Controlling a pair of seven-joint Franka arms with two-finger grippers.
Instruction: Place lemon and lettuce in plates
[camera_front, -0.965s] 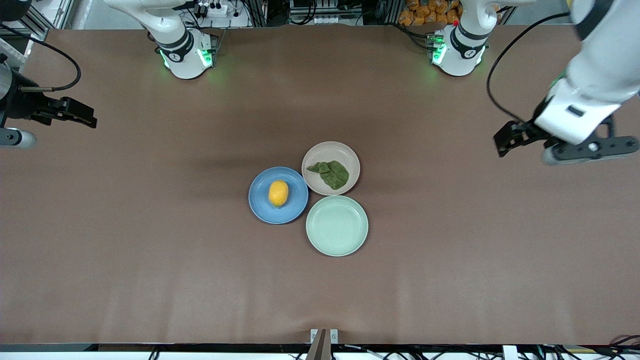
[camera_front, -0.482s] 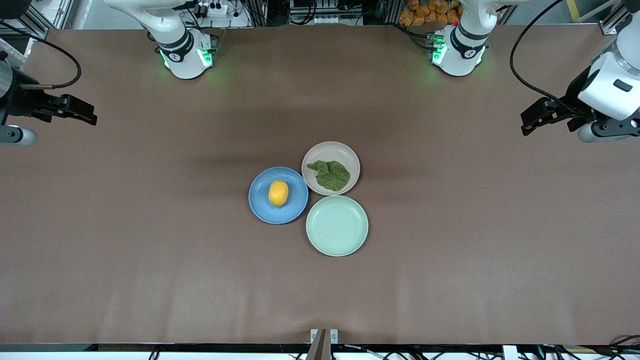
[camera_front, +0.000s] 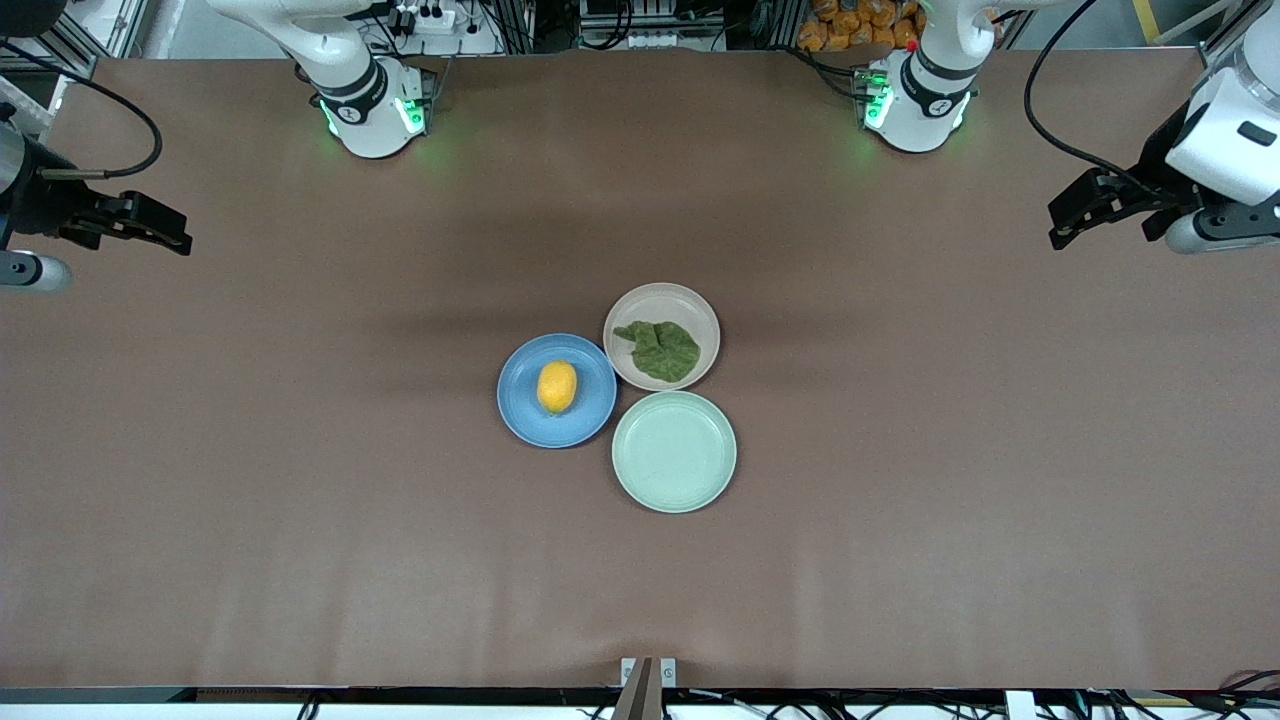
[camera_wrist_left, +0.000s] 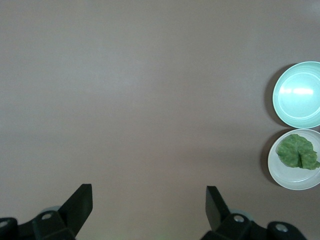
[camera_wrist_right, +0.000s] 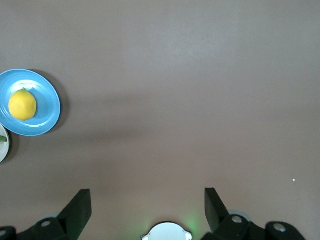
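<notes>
**Lemon and lettuce lie in their plates, both claws spread at the worktop's ends**

The lemon (camera_front: 557, 387) lies in the blue plate (camera_front: 522, 415) near the worktop's (camera_front: 300, 520) middle. The lettuce (camera_front: 659, 349) lies flat in the beige-pink plate (camera_front: 700, 310), which touches the blue one. A mint-green plate (camera_front: 674, 452), holding nothing, sits just beside both, nearer the front edge.

The left claw (camera_front: 1075, 213) hangs over the worktop's edge at the left arm's end, fingers spread wide. The right claw (camera_front: 150, 225) hangs over the edge at the right arm's end, fingers likewise spread, gripping nothing.
</notes>
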